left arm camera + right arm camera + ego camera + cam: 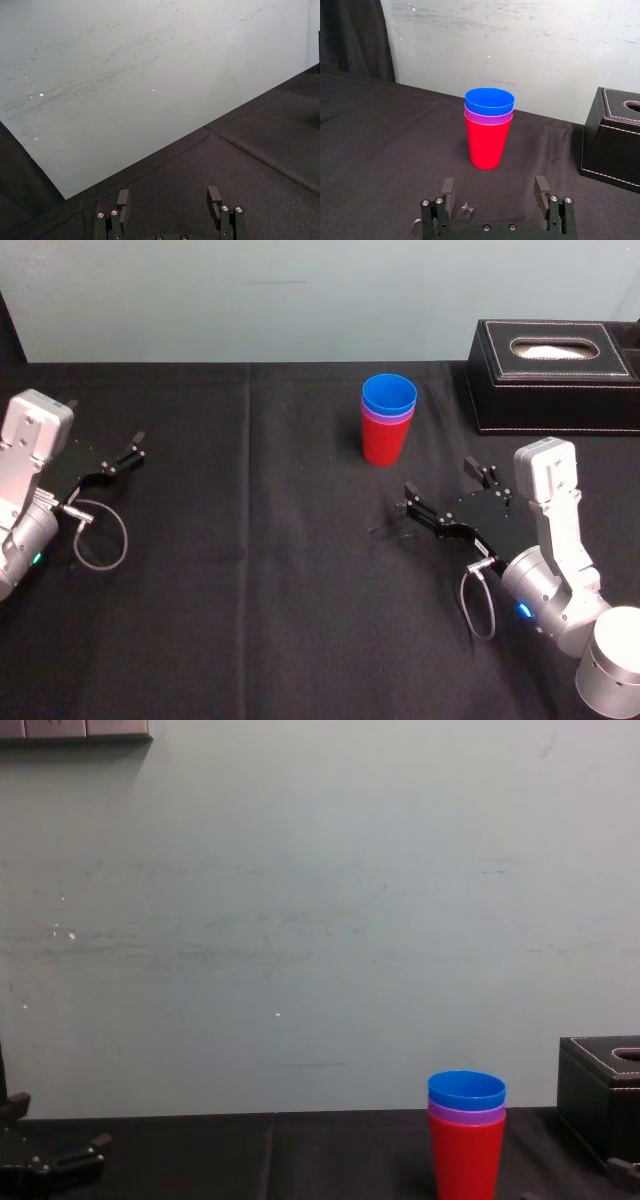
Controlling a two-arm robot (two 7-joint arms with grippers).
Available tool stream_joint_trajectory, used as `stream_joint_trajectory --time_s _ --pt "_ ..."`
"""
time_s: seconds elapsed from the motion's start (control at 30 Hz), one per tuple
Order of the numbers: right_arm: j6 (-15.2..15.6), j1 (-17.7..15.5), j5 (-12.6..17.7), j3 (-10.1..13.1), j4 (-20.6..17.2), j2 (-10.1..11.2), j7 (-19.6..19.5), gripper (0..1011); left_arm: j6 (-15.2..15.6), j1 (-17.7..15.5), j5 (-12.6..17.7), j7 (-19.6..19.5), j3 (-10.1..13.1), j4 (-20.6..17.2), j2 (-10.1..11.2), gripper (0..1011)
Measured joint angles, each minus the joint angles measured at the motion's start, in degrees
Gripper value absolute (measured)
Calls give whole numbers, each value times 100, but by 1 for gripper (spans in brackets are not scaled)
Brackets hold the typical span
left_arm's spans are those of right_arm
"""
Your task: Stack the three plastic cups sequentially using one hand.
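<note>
smooth tapered cups point(388, 420) nested | right claw point(440, 486) spread, empty | left claw point(132, 448) parked, spread

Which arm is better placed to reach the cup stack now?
Right. The right gripper sits just short of the stacked cups, fingers open and facing them. The left gripper is parked far off to the left, also open.

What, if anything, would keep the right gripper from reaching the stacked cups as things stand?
Probably nothing, so likely yes: the right gripper sits open, facing the stacked cups, with bare tablecloth between them. The tissue box stands off to one side.
</note>
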Motion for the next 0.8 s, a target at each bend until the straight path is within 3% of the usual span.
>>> stream_joint_trajectory --time_s 0.8 --pt "8 1 6 -3 -9 6 -1 1002 0 0 0 0 0 0 0 1005"
